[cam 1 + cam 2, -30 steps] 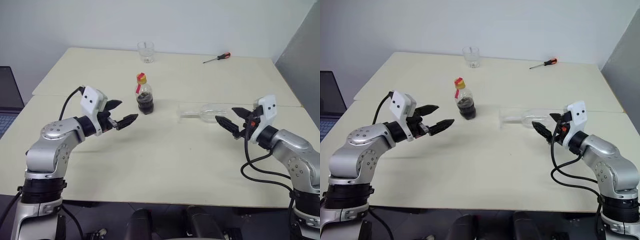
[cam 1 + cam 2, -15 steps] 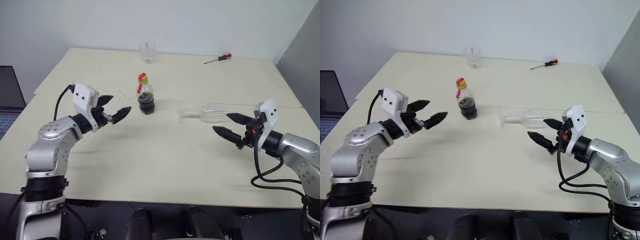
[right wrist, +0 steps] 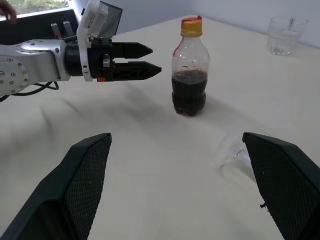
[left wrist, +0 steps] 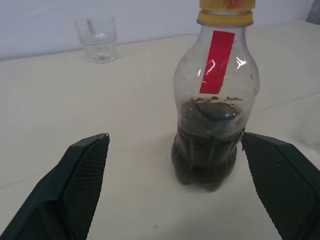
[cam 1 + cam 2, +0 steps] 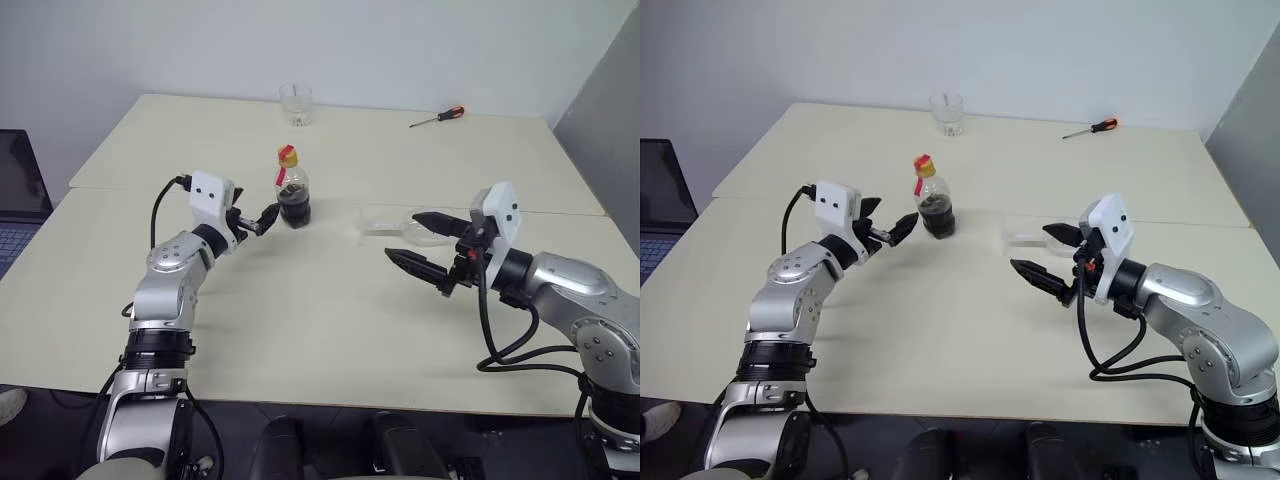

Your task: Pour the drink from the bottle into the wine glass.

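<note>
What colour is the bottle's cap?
Yellow with some red on top, on the bottle; clearest in the right wrist view.

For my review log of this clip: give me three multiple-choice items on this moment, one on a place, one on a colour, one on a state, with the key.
1. Where is the red-handled screwdriver?
A. At the cream table's far right part
B. Beside the bottle
C. In a gripper

2. What colour is the label strip on the small clear plastic bottle of dark brown drink?
A. Blue
B. Red
C. Green

3. How is the clear stemmed wine glass?
A. Upright
B. Held aloft
C. Lying on its side on the table

Key: 1 A, it lies far back, right of the short clear tumbler. 2 B, the left wrist view shows a red strip. 3 C, its foot faces sideways, behind the open right gripper; the open left gripper is beside the bottle.
</note>
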Available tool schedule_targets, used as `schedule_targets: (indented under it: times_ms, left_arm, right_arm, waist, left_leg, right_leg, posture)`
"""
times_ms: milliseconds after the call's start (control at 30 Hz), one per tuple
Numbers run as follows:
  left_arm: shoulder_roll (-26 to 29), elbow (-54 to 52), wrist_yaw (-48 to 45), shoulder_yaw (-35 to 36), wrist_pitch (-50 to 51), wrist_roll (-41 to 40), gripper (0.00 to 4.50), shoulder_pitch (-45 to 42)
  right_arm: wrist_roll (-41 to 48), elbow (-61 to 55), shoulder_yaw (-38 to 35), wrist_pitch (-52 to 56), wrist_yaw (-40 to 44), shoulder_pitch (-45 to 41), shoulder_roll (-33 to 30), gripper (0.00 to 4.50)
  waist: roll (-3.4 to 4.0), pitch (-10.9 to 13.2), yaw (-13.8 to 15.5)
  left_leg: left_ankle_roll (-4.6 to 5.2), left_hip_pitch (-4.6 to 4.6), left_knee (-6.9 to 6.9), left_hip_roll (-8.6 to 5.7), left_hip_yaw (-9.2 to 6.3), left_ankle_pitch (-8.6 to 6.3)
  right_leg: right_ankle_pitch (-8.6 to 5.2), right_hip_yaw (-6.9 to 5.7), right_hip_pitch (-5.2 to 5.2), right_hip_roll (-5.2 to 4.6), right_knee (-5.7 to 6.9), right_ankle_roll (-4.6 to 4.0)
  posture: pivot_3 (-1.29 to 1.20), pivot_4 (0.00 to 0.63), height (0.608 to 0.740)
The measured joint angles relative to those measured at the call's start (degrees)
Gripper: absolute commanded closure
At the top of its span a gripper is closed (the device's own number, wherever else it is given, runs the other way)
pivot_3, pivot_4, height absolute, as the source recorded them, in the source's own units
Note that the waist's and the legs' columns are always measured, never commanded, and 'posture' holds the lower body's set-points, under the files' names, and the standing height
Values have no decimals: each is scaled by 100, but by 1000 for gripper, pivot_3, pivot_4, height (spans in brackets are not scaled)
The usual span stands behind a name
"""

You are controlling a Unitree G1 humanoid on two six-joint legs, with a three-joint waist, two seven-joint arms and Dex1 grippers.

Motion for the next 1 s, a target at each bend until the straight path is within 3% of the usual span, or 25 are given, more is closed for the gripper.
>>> schedule_targets:
  times_ms: [867,1000]
  left_arm:
    - [-779,4371,-268,-180,-2222,621,31,-1906]
    - [-828,4667,-336,-164,-2453,652,904,-2032]
  right_arm:
    - [242,-394,5,269,-413,-179,-15,0]
    - [241,-401,5,279,-428,-179,-24,0]
  waist:
    - [-1,0,-2]
    - [-1,0,-3]
  left_leg:
    - [0,-4,0,-1,4,0]
    - [0,-4,-1,-1,3,0]
  right_leg:
    - [0,-10,0,3,-1,1]
    - [0,-12,0,4,0,1]
  posture:
    - [0,150,740]
    - [0,150,740]
